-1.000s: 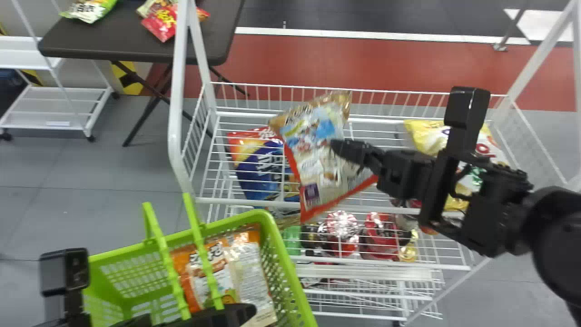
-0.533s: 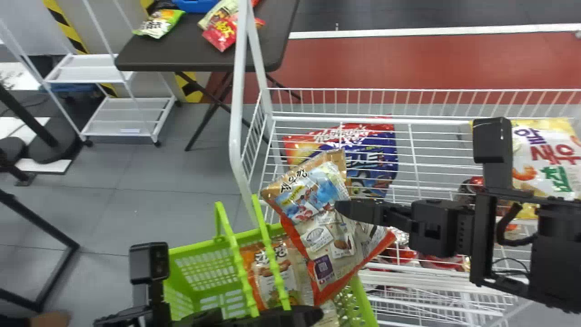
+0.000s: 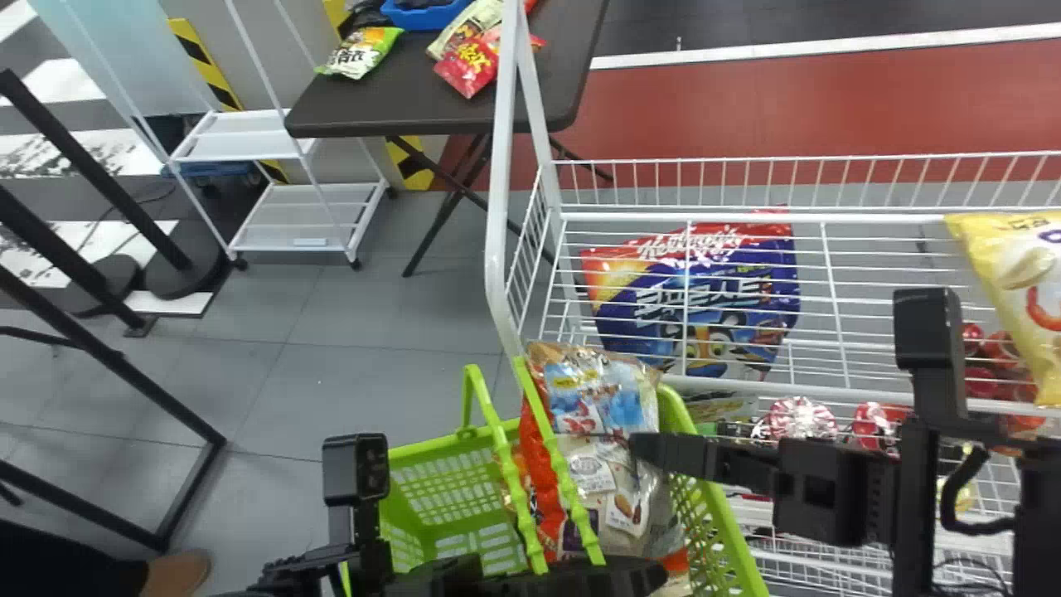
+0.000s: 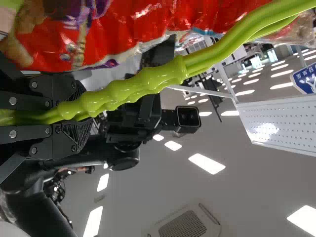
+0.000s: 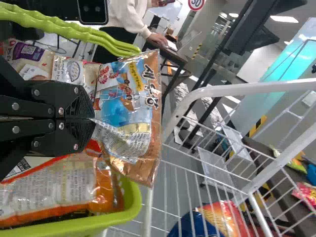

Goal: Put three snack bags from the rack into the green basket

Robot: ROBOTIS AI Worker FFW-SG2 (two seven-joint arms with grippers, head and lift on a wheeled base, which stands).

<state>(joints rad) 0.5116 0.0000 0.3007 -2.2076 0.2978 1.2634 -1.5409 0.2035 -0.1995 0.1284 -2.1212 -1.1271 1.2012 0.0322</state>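
Right end effector (image 3: 638, 448): clamped on the brown-and-blue plastic snack bag (image 3: 603, 404), over the slatted green plastic basket (image 3: 726, 531). Left end effector (image 3: 651, 574): closed around the basket's green handles (image 3: 515, 489). Change: bag shifted basketward from above the white wire rack (image 3: 746, 218).

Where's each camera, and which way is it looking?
Robot's head: looks forward and down at the rack and green basket; left arm and right arm show.
Left wrist: looks up toward the ceiling lights; left gripper and right arm show.
Right wrist: looks across the rack; right gripper shows.
The head and right wrist views share the rack and the held snack bag.
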